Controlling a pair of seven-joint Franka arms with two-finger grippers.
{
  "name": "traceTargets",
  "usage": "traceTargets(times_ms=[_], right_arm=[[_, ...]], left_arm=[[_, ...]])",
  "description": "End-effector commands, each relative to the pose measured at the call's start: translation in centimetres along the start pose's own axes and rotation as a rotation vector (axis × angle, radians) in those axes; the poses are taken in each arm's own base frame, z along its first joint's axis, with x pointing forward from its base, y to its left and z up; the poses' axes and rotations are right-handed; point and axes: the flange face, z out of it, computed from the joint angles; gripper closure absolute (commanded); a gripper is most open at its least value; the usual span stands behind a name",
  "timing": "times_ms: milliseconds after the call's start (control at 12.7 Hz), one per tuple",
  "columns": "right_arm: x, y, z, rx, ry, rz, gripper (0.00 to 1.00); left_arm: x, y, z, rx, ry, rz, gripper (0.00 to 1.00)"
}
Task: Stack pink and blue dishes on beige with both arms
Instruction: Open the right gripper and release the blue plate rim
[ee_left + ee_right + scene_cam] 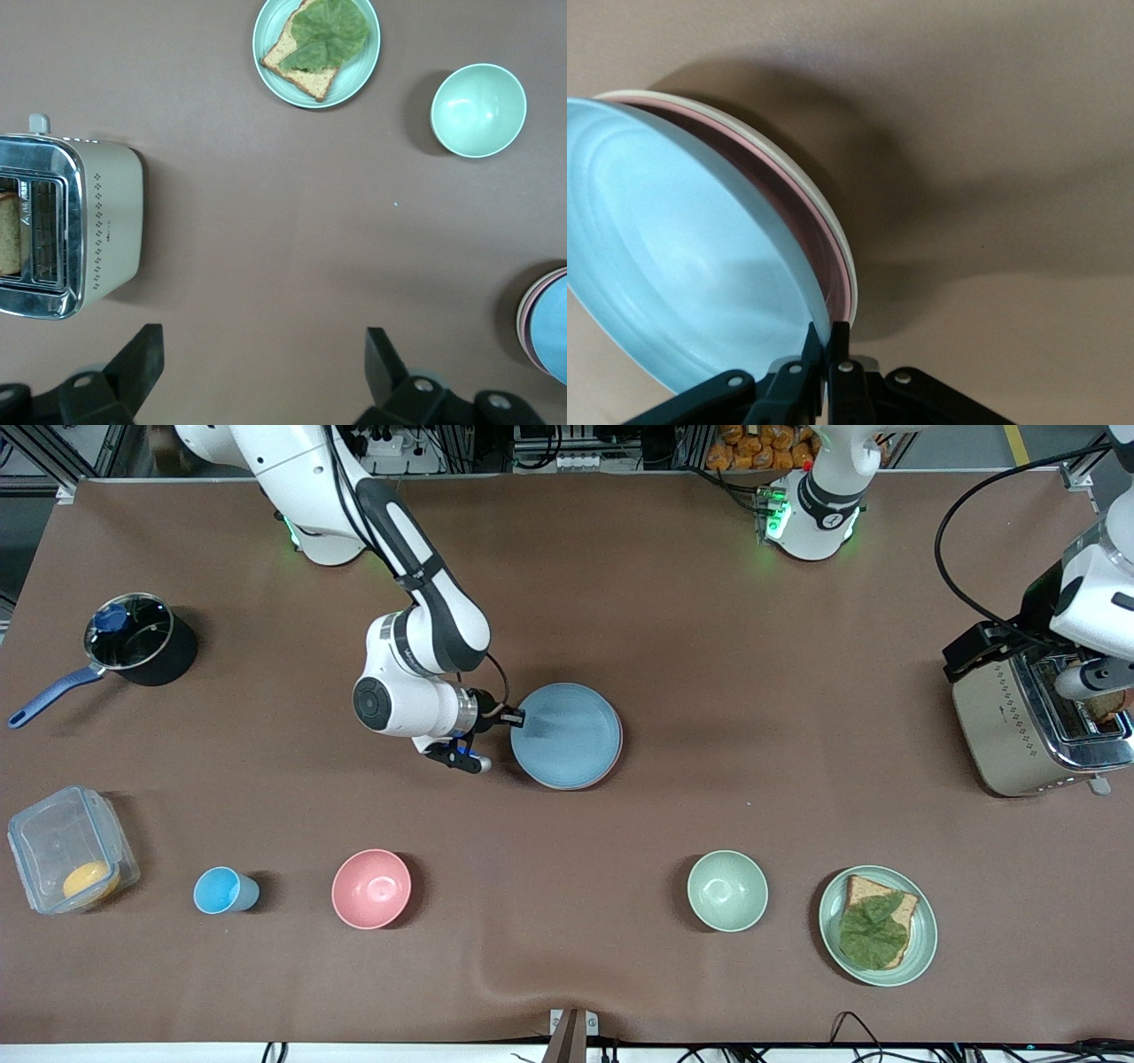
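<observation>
The light blue plate lies on top of a stack in the middle of the table. My right gripper is shut on its rim at the edge toward the right arm's end. In the right wrist view the blue plate tilts slightly above the salmon pink plate, which rests on the beige plate, and the right gripper pinches the blue rim. My left gripper hangs open and holds nothing, up over the toaster. The stack's edge also shows in the left wrist view.
Along the front stand a clear container, a small blue cup, a pink bowl, a green bowl and a green plate with bread and a leaf. A black pot sits toward the right arm's end.
</observation>
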Motion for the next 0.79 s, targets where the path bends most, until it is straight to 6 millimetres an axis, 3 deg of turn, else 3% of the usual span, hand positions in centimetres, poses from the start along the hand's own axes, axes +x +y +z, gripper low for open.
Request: traceTargets(times_ms=[0,158,237,316,553,711], right_arm=[[-1.3,-0.7,0.5,0.016,0.022,0.031,1.0],[-1.5,-0.9,1.3,0.011,0.034,0.04,0.98],[-1.5,-0.9,1.2,0.01,0.03,0.041,0.58],[-1.2,-0.6,1.1,0.01,0.03,0.046,0.01],[-1.1,-1.0,-1.5,0.026,0.031,0.027,0.0],[0.2,0.2,-6.4,-0.001,0.036,0.007,0.0]], left_arm=[[-0.5,-0.5,-0.5,-0.026,-0.013,0.019,0.0],[-0.5,-0.5,-0.4,-0.026,-0.015,0.019,0.0],[-0.4,-0.6,-0.5,-0.026,-0.013,0.017,0.0],[-0.5,-0.5,-0.5,-0.029,-0.014,0.019,0.0],[-0.7,-0.2,-0.5,-0.042,-0.02,0.019,0.0],[-0.8,-0.3,-0.5,-0.045,-0.022,0.021,0.0]])
